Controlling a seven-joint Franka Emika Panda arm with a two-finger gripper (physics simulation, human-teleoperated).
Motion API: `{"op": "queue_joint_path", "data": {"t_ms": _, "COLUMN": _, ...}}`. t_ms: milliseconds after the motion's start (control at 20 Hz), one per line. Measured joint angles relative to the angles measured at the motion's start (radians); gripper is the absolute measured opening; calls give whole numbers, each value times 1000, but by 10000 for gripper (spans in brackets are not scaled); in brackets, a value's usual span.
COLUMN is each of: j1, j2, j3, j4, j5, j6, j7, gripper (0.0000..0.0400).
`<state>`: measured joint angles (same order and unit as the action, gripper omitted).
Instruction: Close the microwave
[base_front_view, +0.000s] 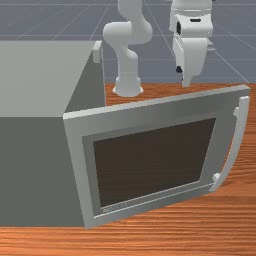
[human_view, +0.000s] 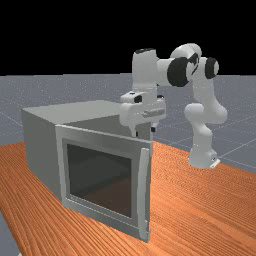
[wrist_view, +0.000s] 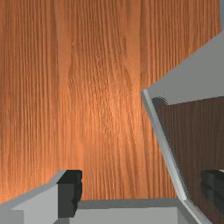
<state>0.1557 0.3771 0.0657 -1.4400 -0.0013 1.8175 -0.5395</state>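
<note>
Behind the microwave door's top edge, my gripper points down with its fingers apart. The wrist view has the gripper open, its two dark fingers far apart and nothing held between them. The door stands swung wide open, with its dark window and a curved handle on the edge away from the hinge. The grey microwave body is at the front view's left. In the far view, the door hides part of the body. Whether a fingertip touches the door, I cannot tell.
The microwave's top stands beside the hand in the far view. Wooden table lies below the hand, and the door's inner side rises beside one finger. The arm's base is farther back.
</note>
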Motion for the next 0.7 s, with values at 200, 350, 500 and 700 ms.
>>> {"op": "queue_joint_path", "data": {"t_ms": 200, "j1": 6, "j2": -13, "j3": -13, "j4": -77, "j5": -46, "j6": 232, "j7": 22, "gripper": 400}}
{"op": "queue_joint_path", "data": {"t_ms": 350, "j1": 16, "j2": -28, "j3": -15, "j4": -112, "j5": -62, "j6": 291, "j7": 44, "gripper": 400}}
{"op": "queue_joint_path", "data": {"t_ms": 500, "j1": 16, "j2": -29, "j3": -11, "j4": -101, "j5": -52, "j6": 266, "j7": 34, "gripper": 400}}
{"op": "queue_joint_path", "data": {"t_ms": 700, "j1": 17, "j2": -46, "j3": -11, "j4": -93, "j5": -53, "j6": 256, "j7": 33, "gripper": 400}}
